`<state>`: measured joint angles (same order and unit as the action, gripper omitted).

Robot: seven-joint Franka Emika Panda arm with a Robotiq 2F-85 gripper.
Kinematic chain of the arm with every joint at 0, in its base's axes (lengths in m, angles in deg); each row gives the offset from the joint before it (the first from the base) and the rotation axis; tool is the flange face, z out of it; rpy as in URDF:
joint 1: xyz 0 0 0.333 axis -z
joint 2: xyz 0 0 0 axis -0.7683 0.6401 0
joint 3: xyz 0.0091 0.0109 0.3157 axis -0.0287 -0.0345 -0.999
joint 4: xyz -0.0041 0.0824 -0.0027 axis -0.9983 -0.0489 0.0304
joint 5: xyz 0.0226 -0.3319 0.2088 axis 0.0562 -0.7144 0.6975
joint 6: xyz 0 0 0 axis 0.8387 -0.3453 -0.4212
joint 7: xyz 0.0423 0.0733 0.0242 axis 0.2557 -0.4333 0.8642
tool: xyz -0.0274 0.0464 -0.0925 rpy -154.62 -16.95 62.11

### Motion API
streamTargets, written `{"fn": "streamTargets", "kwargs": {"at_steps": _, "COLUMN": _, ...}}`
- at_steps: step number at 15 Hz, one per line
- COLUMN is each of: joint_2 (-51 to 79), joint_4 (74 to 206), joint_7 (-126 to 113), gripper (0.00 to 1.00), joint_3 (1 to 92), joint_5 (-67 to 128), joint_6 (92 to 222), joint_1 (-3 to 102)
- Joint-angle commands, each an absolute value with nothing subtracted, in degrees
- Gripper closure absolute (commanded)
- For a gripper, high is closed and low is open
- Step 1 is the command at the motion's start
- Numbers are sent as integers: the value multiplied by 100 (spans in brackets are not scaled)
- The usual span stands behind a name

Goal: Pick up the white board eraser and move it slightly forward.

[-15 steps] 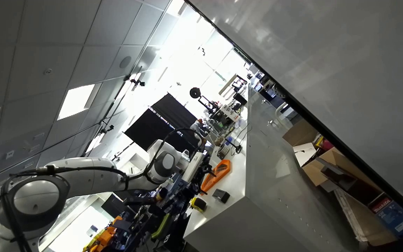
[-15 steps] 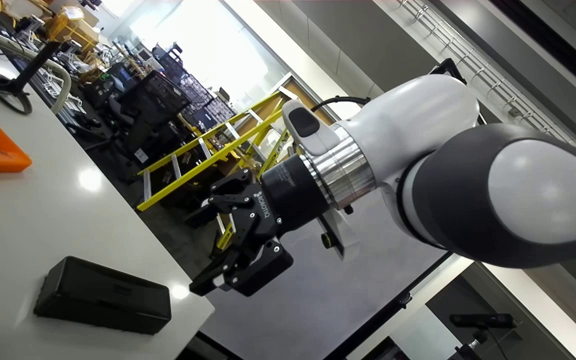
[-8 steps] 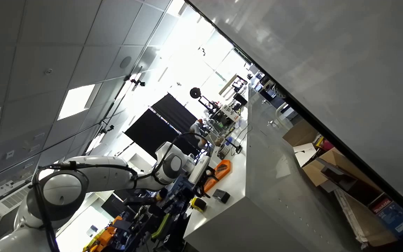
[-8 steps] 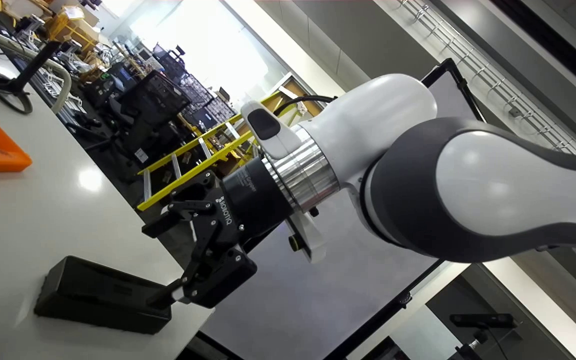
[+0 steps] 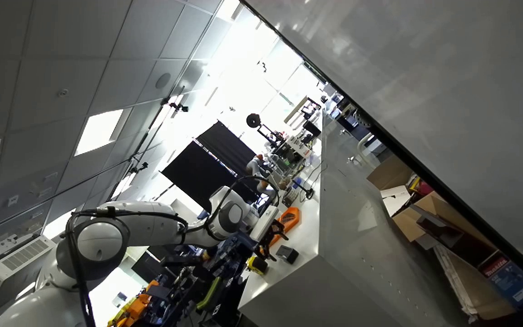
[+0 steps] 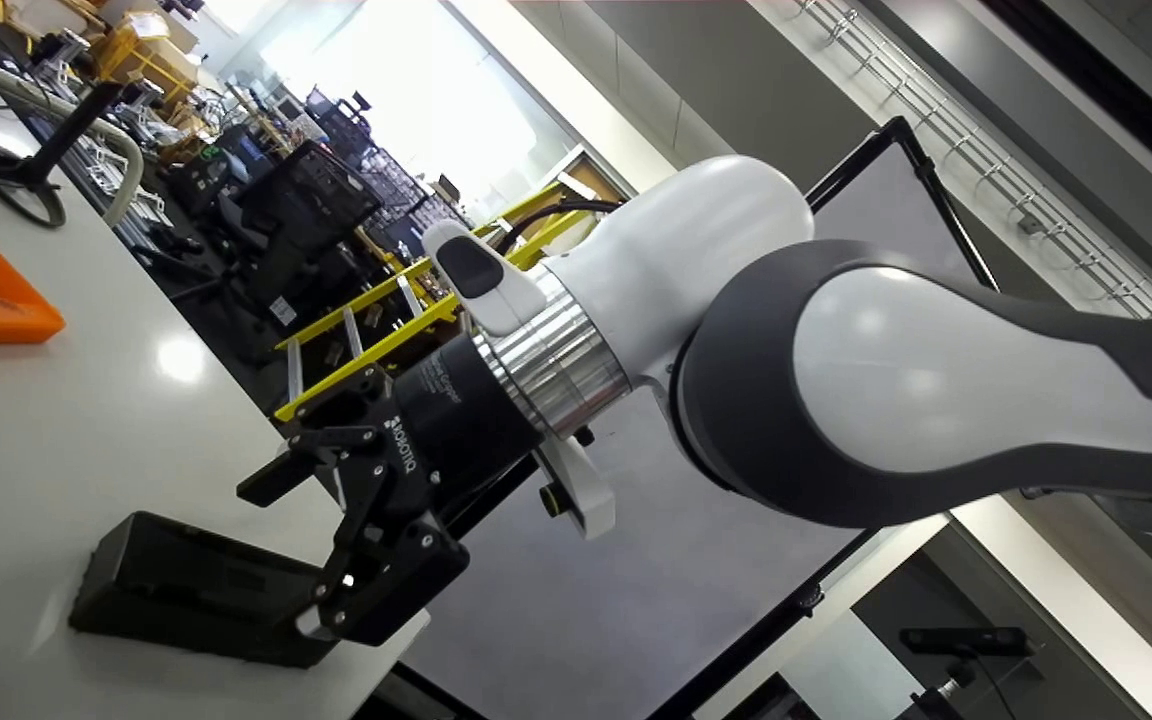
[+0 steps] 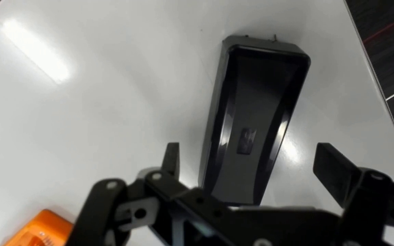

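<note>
Wrist view: right of centre, a glossy black, round-cornered plastic eraser [image 7: 253,109] lies on the smooth white tabletop [image 7: 115,102], long axis steep, slanting toward upper right; the jointed matte-black gripper [image 7: 248,153] is released, spread wide.

White, glossy surface [image 7: 97,112], with ceiling light mirrored in bright patches. Lying on it, dark shell uppermost, is the black whiteboard eraser [image 7: 255,109]; a straight edge of the surface runs nearby, at the right of the wrist view, and both exterior views place the eraser near a corner. An angular orange piece [image 6: 6,305], marked with dark streaks, rests well apart from it; the wrist view takes in only one end, at lower left. A yellow-and-black object [image 5: 257,265], probably a tape measure though small in an exterior view, sits near the eraser. Farther along, past the orange piece, a ring-based black stand [image 6: 34,168] rests upright.
</note>
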<state>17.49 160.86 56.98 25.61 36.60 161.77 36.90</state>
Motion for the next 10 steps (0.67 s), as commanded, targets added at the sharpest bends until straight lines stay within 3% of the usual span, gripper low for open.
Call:
{"fn": "streamTargets", "kwargs": {"at_steps": 1, "joint_2": 1906, "joint_4": 15827, "joint_7": 5576, "gripper": 0, "joint_3": 2514, "joint_5": 3516, "joint_6": 15851, "joint_1": 3734}}
{"fn": "streamTargets", "kwargs": {"at_steps": 2, "joint_2": 1928, "joint_4": 15813, "joint_7": 5573, "gripper": 25, "joint_3": 2514, "joint_5": 3514, "joint_6": 15826, "joint_1": 3737}}
{"fn": "streamTargets", "kwargs": {"at_steps": 4, "joint_2": 1958, "joint_4": 15784, "joint_7": 5565, "gripper": 34, "joint_3": 2514, "joint_5": 3515, "joint_6": 15765, "joint_1": 3740}}
{"fn": "streamTargets", "kwargs": {"at_steps": 8, "joint_2": 1973, "joint_4": 15746, "joint_7": 5502, "gripper": 66, "joint_3": 2532, "joint_5": 3495, "joint_6": 15684, "joint_1": 3731}}
{"fn": "streamTargets", "kwargs": {"at_steps": 10, "joint_2": 1937, "joint_4": 15722, "joint_7": 5380, "gripper": 70, "joint_3": 2563, "joint_5": 3466, "joint_6": 15606, "joint_1": 3709}}
